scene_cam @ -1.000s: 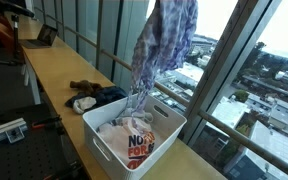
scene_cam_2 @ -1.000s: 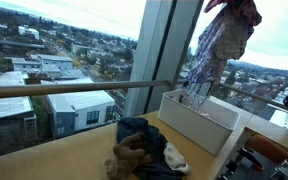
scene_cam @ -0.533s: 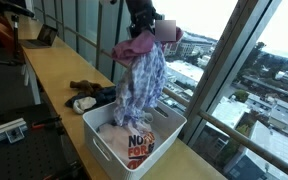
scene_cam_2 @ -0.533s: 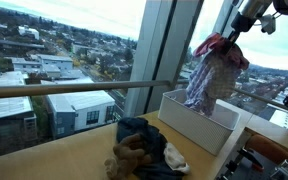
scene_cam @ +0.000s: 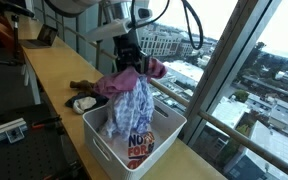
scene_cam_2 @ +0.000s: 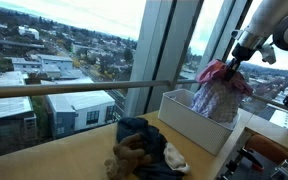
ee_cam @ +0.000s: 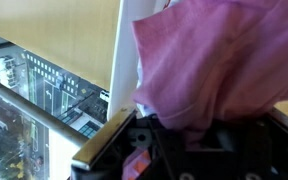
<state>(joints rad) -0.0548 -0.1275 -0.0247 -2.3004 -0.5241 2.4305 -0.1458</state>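
Capitals reading "NO" in dark blue above "FOR" in red stand on a white item (scene_cam: 137, 146) lying in the white bin (scene_cam: 102, 148); further letters there cannot be read.

Arm (scene_cam: 84, 6): white, glossy shell; thick rounded links. Same white casing showed in exterior view (scene_cam_2: 281, 20), with darker band at joint.
Cables (scene_cam: 190, 24): black, thin, ran in loose loops beside upper links.
Wrist section: pale grey-white, boxy, sat just above the tool.
Gripper (scene_cam: 132, 55): black, compact, blocky; looked equally dark in exterior view (scene_cam_2: 235, 60).
Wrist view: gripper (ee_cam: 189, 150) housing was black, matte, hard-edged; details blurred, small reddish patch unclear.
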